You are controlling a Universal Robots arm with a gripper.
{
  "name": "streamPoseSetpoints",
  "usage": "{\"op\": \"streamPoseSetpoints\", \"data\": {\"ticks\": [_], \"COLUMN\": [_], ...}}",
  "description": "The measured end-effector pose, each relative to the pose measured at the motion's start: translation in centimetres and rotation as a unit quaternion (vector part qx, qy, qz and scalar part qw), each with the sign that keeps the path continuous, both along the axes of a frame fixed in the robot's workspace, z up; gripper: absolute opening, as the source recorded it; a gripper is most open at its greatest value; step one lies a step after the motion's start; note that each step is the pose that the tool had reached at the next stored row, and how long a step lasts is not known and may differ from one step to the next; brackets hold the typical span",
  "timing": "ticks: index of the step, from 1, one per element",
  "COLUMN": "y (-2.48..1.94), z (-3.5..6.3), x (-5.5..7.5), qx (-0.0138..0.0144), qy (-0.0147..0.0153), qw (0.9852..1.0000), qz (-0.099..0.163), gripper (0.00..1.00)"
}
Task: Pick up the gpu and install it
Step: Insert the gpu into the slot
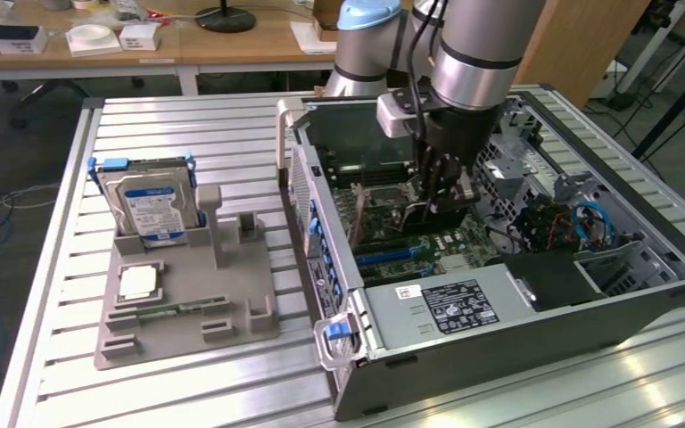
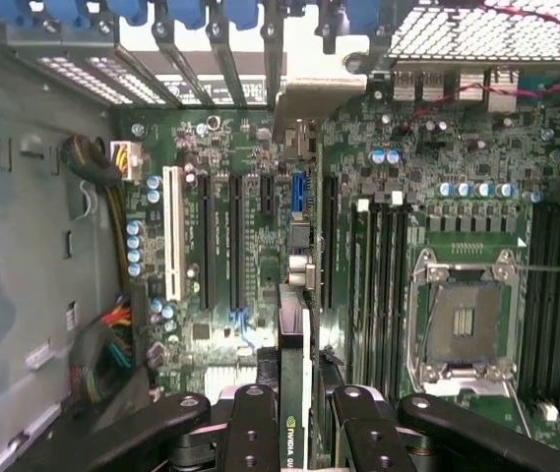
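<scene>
Ok so, got gripper opening around gpu (image 2: pixel 292 344), card edge-on just above middle of mobo (image 2: pixel 457 147), inside case (image 1: pixel 533 330). Prob best: keep card parallel w/ slots (image 2: pixel 203 236), lower straight, no tilt.

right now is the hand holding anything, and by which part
Not firmly: the hand is opening around the gpu, fingers beside the card's two flat faces near its upper edge, above the motherboard.
</scene>
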State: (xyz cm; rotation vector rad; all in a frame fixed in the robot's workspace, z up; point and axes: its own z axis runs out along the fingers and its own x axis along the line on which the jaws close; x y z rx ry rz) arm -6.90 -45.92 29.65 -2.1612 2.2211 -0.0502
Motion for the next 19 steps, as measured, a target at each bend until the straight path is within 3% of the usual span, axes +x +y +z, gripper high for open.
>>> {"op": "streamPoseSetpoints", "data": {"ticks": [10,19], "y": [0.0,0.0], "z": [-1.48,-1.94], "x": [-1.8,-2.2], "qx": [0.0,0.0], "qy": [0.0,0.0], "qw": [1.0,1.0], "qz": [0.0,0.0], "gripper": [0.26,0.26]}}
